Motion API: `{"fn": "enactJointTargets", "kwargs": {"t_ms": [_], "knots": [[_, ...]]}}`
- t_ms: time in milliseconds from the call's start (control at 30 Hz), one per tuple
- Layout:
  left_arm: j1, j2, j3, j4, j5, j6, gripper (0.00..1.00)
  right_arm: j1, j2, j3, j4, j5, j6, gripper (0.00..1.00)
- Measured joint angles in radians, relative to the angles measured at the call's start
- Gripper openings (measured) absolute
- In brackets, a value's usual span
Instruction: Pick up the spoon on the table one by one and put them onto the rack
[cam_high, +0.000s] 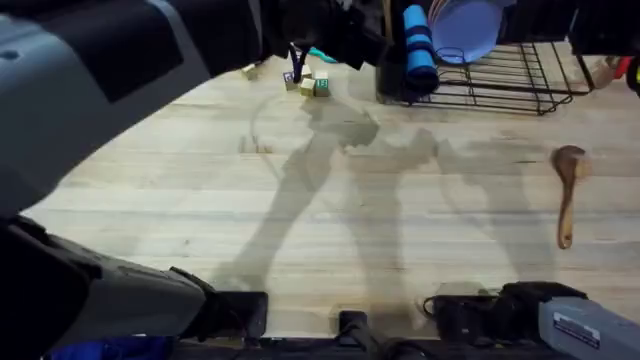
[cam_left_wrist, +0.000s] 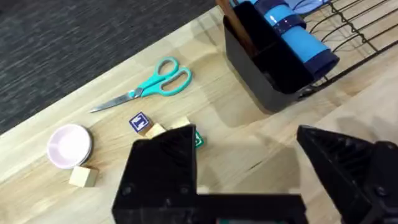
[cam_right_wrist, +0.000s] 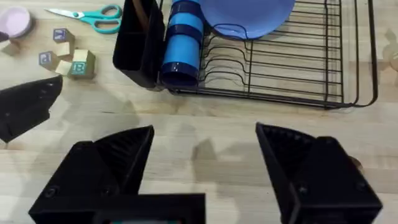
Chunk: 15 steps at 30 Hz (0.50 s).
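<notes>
Spoon on tabletop: I see one wooden spoon (cam_high: 569, 190) lying flat near the right edge of the table (cam_high: 330, 220), bowl toward the far side, nothing touching it.
Rack: the black wire rack (cam_right_wrist: 292, 68) stands at the far right of the tabletop, its black utensil holder (cam_right_wrist: 138, 40) on the left end. A brown handle seems to stand in the holder; I cannot confirm it is a spoon.
Rack contents: a blue cylinder (cam_right_wrist: 182, 40) beside the holder, a blue plate (cam_right_wrist: 249, 15) in the wires.
Left gripper (cam_left_wrist: 249, 171): jaws spread wide, empty, hovering just short of the holder.
Right gripper (cam_right_wrist: 205, 155): jaws spread wide, empty, over bare wood before the rack.
Surroundings: teal scissors (cam_left_wrist: 152, 84), letter blocks (cam_right_wrist: 65, 57) and a small pink dish (cam_left_wrist: 69, 144) lie left of the rack.
</notes>
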Motion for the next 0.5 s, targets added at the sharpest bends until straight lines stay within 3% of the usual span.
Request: {"fn": "enactJointTargets", "kwargs": {"t_ms": [267, 500], "knots": [[0.012, -0.002, -0.070, 0.000, -0.015, 0.003, 0.993, 0.000, 0.000, 0.000, -0.001, 0.000, 0.000, 0.996], [0.107, -0.065, -0.119, 0.002, -0.023, 0.003, 0.993, 0.000, 0.000, 0.000, -0.001, 0.000, 0.000, 0.997]]}}
